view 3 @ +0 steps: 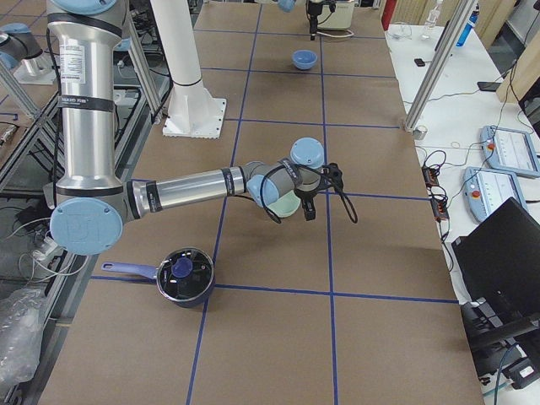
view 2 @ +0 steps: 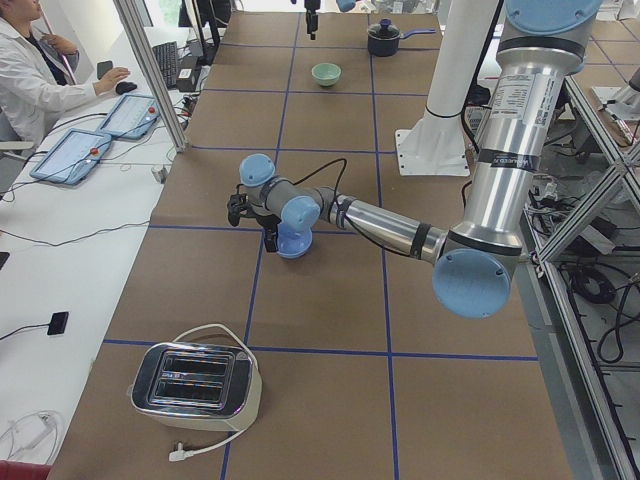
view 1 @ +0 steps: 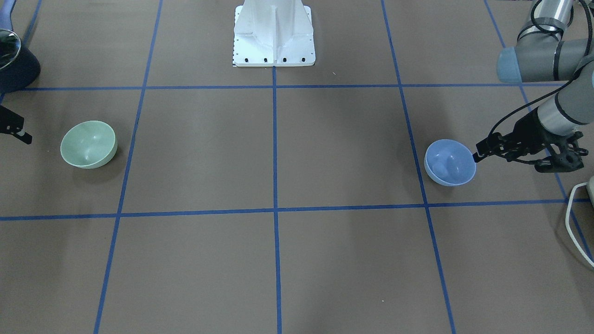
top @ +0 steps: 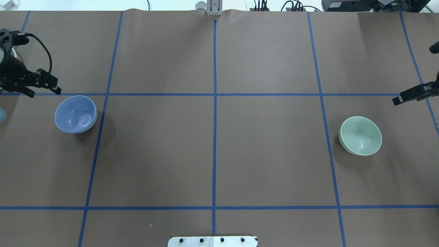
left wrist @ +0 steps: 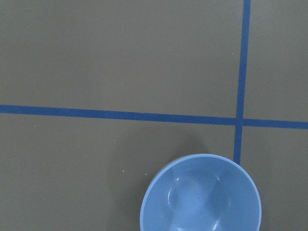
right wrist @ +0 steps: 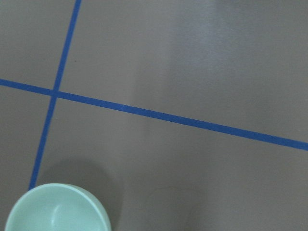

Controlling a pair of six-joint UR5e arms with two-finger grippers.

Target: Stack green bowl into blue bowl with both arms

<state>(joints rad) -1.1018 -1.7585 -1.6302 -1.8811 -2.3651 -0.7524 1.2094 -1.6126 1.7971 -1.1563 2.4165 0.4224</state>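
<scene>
**Asker:** Overhead exterior view, nearest edge first. What do you see?

**Robot:** The foot of my white pedestal shows at the near edge of the brown table. It is in line with the middle blue tape line.

**Asker:** And the bowls?

**Robot:** Farther out on the right, the green bowl stands upright on the table, mouth up. It is just right of a lengthwise tape line. A little farther out and far over on the left, the blue bowl stands the same way. The two bowls are well apart.

**Asker:** Your pincers?

**Robot:** They are farther out again. My left pincer hangs just beyond the blue bowl's far-left rim with its two fingers spread. I cannot tell whether a tip touches the rim. My left wrist view has that bowl at its lower edge.

My right pincer shows at the right edge, beyond the green bowl and apart from it. Only one finger is visible there, so I cannot tell whether it is spread or pressed together.
</scene>
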